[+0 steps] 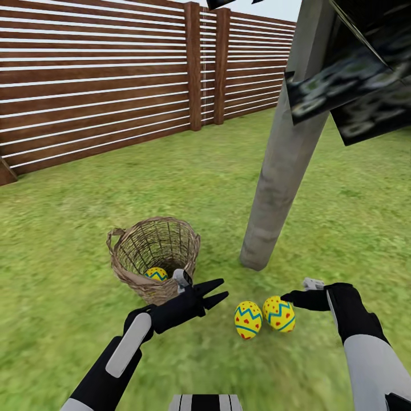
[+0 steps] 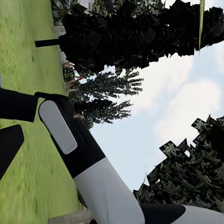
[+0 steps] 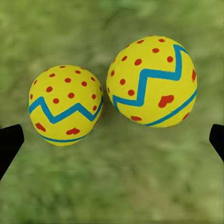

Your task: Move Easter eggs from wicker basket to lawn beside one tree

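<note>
Two Easter eggs (image 1: 248, 319) (image 1: 279, 314) lie side by side on the lawn (image 1: 188, 182), close to the base of the tree (image 1: 285, 165). Both eggs (image 3: 65, 105) (image 3: 151, 81) show large in the right wrist view, resting on grass. My right gripper (image 1: 289, 297) hovers open just above and right of them, nothing between its fingers (image 3: 9, 144). A third egg (image 1: 156, 274) sits inside the wicker basket (image 1: 128, 265), left of the trunk. My left gripper (image 1: 220, 292) is open and empty, beside the basket's near right rim.
A brown slatted fence (image 1: 97, 85) runs along the back and left. Dark leaf planes (image 1: 354, 74) hang low over the upper right. Open grass spreads to the left and far right. The left wrist view catches my right forearm (image 2: 70, 140) against trees and sky.
</note>
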Robot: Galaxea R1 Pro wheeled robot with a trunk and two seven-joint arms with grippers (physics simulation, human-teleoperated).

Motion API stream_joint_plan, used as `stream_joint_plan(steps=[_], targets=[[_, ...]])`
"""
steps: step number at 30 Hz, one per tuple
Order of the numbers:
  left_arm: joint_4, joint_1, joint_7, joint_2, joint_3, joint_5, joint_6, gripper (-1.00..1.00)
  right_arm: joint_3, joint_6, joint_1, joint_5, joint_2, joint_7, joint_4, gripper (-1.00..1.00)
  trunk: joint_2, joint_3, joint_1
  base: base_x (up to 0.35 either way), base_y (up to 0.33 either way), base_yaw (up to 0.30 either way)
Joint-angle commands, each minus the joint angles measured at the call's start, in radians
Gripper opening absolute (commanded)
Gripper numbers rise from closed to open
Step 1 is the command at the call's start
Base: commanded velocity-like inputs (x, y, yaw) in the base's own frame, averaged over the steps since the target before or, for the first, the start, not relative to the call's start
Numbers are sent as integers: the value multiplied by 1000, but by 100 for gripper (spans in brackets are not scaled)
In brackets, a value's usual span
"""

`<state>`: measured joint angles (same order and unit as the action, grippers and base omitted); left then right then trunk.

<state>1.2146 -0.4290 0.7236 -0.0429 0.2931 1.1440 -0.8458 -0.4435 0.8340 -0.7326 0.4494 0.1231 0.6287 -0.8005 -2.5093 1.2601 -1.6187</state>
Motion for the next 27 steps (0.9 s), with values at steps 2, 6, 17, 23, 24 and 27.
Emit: stream_joint_plan(steps=[2,6,17,23,24,27], targets=[[-1,-1,2,0,0,3,-4,100,-3,2,-1,10,-1,10,0,100,0,1,0,0,0,0],[5,-1,-1,-2,0,3,-5,100,-3,2,-1,9,0,11,-1,100,0,1,0,-131,209,0],[1,-1,4,-2,0,5,-3,100,-3,2,-1,10,2,36,-1,100,0,-3,1,-131,192,0],[7,-1,-4,-3,0,3,-9,100,-4,2,-1,9,7,38,-3,100,1,-26,3,-1,2,0],[9,-1,-4,-2,0,3,-10,100,-4,3,-1,9,6,38,-10,100,2,-30,4,0,0,0],[10,-1,-4,2,-5,3,-16,100,-3,9,-1,8,-2,59,-40,100,2,-42,5,0,0,1]])
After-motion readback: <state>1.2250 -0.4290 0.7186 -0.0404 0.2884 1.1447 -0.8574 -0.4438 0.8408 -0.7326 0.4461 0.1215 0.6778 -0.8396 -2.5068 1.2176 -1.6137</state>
